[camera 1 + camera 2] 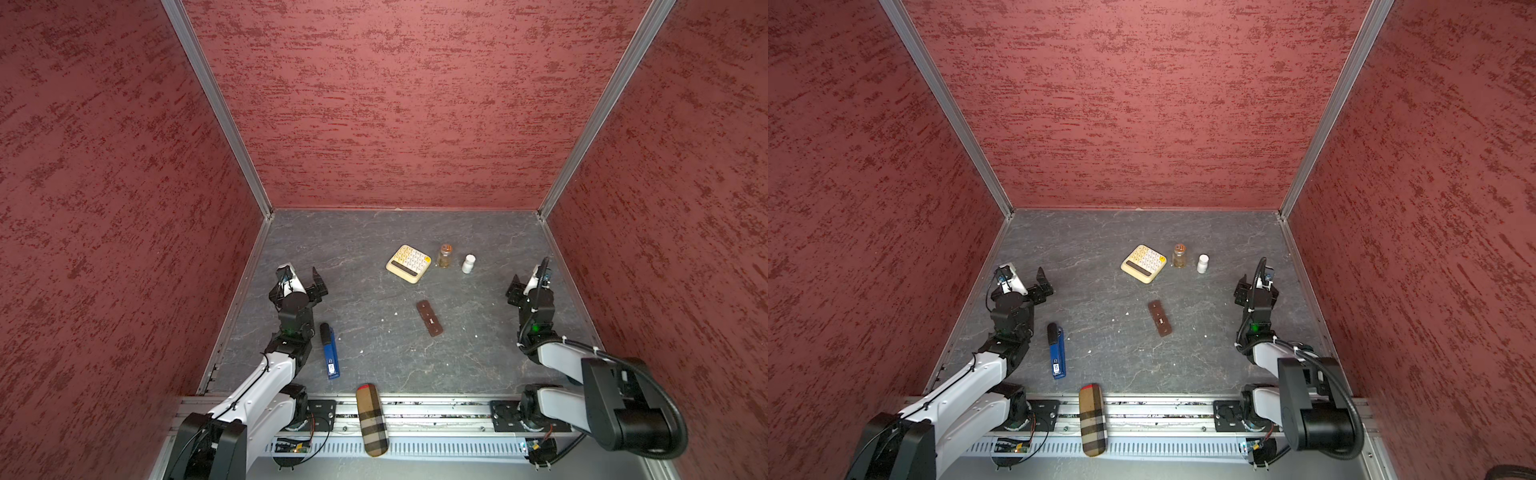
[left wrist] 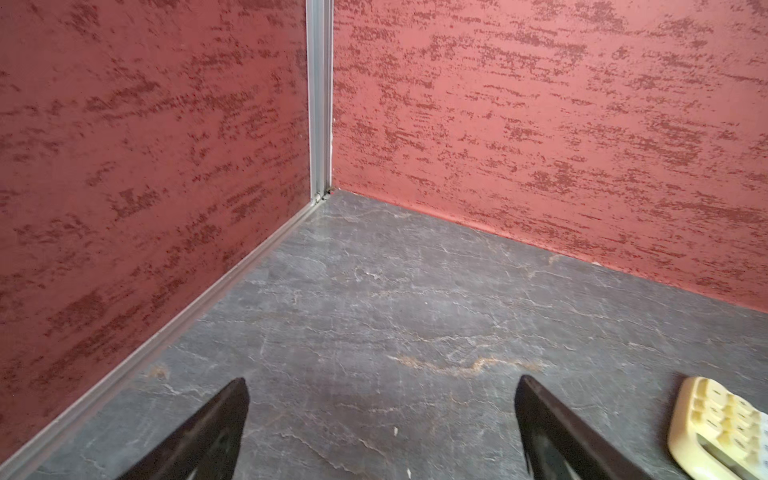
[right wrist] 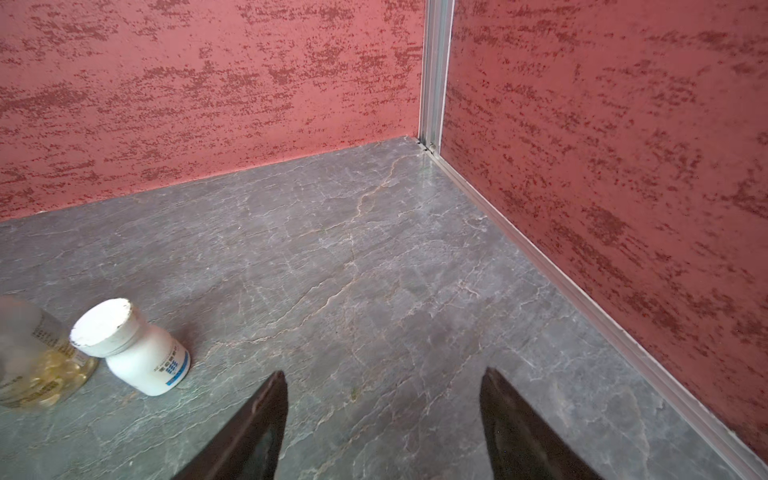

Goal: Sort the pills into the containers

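The pills (image 1: 395, 313) lie loose on the surface (image 1: 374, 245) as tiny white specks. In both top views a few are scattered between the stapler (image 1: 329, 351) and the containers (image 1: 429, 318), and one more lies past that box on my right arm's side. The containers form one dark brown strip lying flat and slanted near the middle of the surface, well apart from both my arms. A small white mark sits on a middle lid; I cannot tell whether it is print or a pill.

My left gripper (image 2: 381, 378) is spread wide with nothing between its fingers and points at the back left corner, with the edge of the calculator (image 2: 723, 432) just beside one finger. My right gripper (image 3: 383, 370) is likewise parted and empty, and faces the back right corner.

The white bottle (image 3: 137, 353) stands capped near it and carries a label with blue print too small to read. The amber bottle (image 3: 33, 365) stands just beside the white one. It holds yellow capsules, and its label is blurred. The blue stapler has a white sticker I cannot read. A plaid case (image 1: 372, 419) lies across the front rail.
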You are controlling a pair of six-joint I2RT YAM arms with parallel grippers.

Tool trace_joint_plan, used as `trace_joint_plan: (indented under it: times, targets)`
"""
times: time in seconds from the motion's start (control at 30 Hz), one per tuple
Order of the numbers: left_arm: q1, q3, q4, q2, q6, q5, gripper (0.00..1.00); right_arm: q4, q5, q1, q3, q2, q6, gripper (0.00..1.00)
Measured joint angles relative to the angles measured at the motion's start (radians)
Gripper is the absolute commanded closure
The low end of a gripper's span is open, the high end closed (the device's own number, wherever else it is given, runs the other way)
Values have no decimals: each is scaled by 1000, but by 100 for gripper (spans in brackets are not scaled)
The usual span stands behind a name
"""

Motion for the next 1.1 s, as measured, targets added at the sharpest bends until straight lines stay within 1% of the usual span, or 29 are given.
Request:
trace_joint_plan:
  times: [0.1, 0.2, 0.23, 0.33, 0.43, 0.5, 0.57, 0.77, 0.83, 0.93, 0.97, 1.1]
  targets:
    - [3, -25, 77, 45, 53, -25, 1, 179, -19, -3, -2, 148, -10, 25]
    - [15, -57, 181, 115, 105, -22, 0, 268, -49, -3, 0, 248, -23, 23]
    - [26, -69, 223, 146, 121, -15, 1, 271, -59, -4, 0, 256, -24, 23]
    - [56, -100, 346, 246, 159, 22, 1, 299, -91, -20, 6, 257, -25, 21]
    - [65, -117, 466, 352, 196, 68, 1, 310, -103, -35, 22, 258, -24, 19]
    - [63, -114, 496, 379, 219, 92, 0, 312, -108, -36, 27, 258, -24, 16]
    - [62, -109, 504, 372, 230, 122, 0, 316, -111, -37, 27, 258, -22, 1]
    - [52, -100, 558, 378, 235, 218, 0, 319, -117, -38, 27, 258, -20, 1]
    - [47, -97, 621, 440, 235, 241, 0, 322, -117, -38, 27, 258, -20, 1]
    - [39, -72, 696, 588, 241, 254, 0, 325, -118, -38, 27, 258, -20, 1]
    - [39, -65, 691, 613, 240, 263, 0, 325, -118, -38, 27, 258, -20, 1]
    - [78, -41, 694, 630, 223, 306, 0, 325, -118, -38, 27, 258, -20, 1]
